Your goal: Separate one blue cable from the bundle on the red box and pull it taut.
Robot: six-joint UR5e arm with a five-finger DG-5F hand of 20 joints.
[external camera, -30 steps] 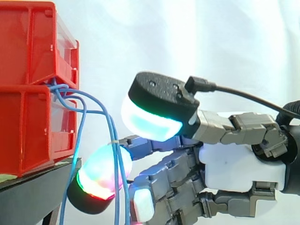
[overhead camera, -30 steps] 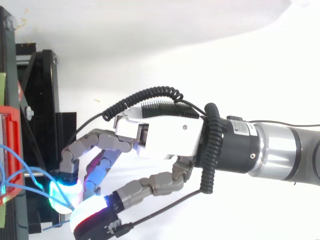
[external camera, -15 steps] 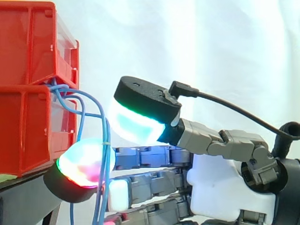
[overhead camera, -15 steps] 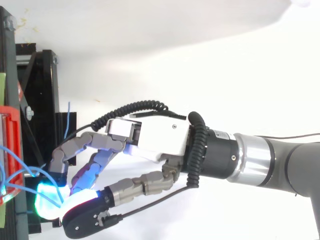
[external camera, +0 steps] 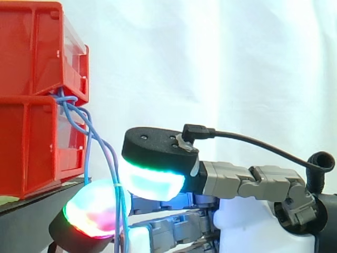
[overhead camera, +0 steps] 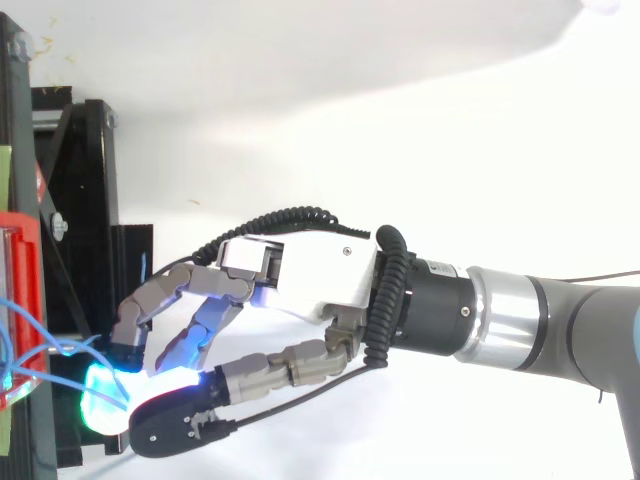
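Red bins (external camera: 31,100): two stacked at the far left of the side view, the upper one set on the lower.
Black stand (overhead camera: 80,200): beneath the bins, a dark frame along the left edge of the top view.
Blue cables (external camera: 115,171): several strands leave the seam between the two bins, droop off the bins' right face and gather at a pale tie just above the hand's pads.
Hand's grip: closed on the blue cables, the strands running between the cyan-green thumb pad (external camera: 152,182) and a green-and-magenta fingertip (external camera: 92,211); in the top view these pads meet just right of the bins.
Hand (overhead camera: 320,280): held low and level, fingers curled and reaching left toward the bins, thumb uppermost in the side view.
Arm (overhead camera: 560,330): comes in from the right edge, roughly horizontal.
Backdrop: white curtain (external camera: 221,63) behind everything.
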